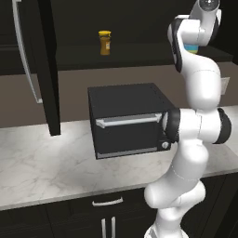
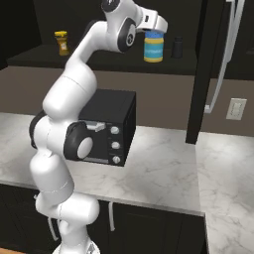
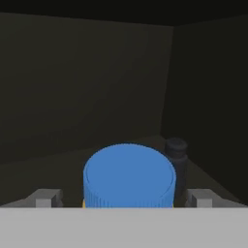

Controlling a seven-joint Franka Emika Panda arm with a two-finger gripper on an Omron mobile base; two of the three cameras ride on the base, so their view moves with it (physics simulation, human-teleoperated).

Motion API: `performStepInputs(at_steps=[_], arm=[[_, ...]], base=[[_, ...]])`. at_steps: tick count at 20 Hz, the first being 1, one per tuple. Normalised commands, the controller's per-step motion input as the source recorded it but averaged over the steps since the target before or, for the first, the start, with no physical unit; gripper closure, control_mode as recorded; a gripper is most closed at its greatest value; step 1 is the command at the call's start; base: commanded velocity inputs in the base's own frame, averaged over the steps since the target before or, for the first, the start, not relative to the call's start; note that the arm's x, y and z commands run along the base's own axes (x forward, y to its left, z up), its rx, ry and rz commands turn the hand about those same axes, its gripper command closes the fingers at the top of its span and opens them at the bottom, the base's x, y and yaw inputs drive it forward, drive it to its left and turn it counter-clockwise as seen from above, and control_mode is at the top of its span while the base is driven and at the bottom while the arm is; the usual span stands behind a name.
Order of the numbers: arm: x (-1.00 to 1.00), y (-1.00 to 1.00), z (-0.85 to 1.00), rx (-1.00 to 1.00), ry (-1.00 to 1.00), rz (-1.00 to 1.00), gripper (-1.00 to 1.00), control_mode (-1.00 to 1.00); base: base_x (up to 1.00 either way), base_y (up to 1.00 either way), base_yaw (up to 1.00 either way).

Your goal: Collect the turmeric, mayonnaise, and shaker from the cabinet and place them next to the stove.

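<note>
The mayonnaise (image 2: pixel 154 49), a stout jar with a blue lid (image 3: pixel 128 172), stands on the dark shelf of the cabinet (image 2: pixel 99 62). My gripper (image 3: pixel 126 198) hangs just over it, open, with one fingertip (image 3: pixel 48 198) on each side of the lid and a gap at both. To the jar's right stands the slim dark shaker (image 2: pixel 177 47), which the hand view has just behind the lid (image 3: pixel 177 155). Far to the left on the same shelf is the turmeric (image 1: pixel 105 42), also seen from the right base (image 2: pixel 62 43). The stove is out of view.
A black toaster oven (image 1: pixel 128 118) sits on the marble counter (image 1: pixel 46 162) below the shelf. The cabinet doors hang open, one at the left (image 1: pixel 46 65) and one at the right (image 2: pixel 201 74), each with a long silver handle. A wall outlet (image 2: pixel 235 109) is at the right.
</note>
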Motion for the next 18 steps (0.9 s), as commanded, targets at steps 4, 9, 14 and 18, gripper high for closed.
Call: performStepInputs(at_steps=[4,9,14,18], arm=[[0.17,-0.04,-0.15,0.00,0.00,0.00,-1.00,-1.00],[0.11,-0.11,-0.13,0.00,0.00,0.00,-1.00,-1.00],[0.06,-0.17,-0.09,0.00,0.00,0.00,-1.00,-1.00],[0.00,-0.18,-0.10,0.00,0.00,0.00,-1.00,-1.00]], base=[[0.00,0.00,0.00],[0.00,0.00,0.00],[0.00,0.00,0.00],[0.00,0.00,0.00]])
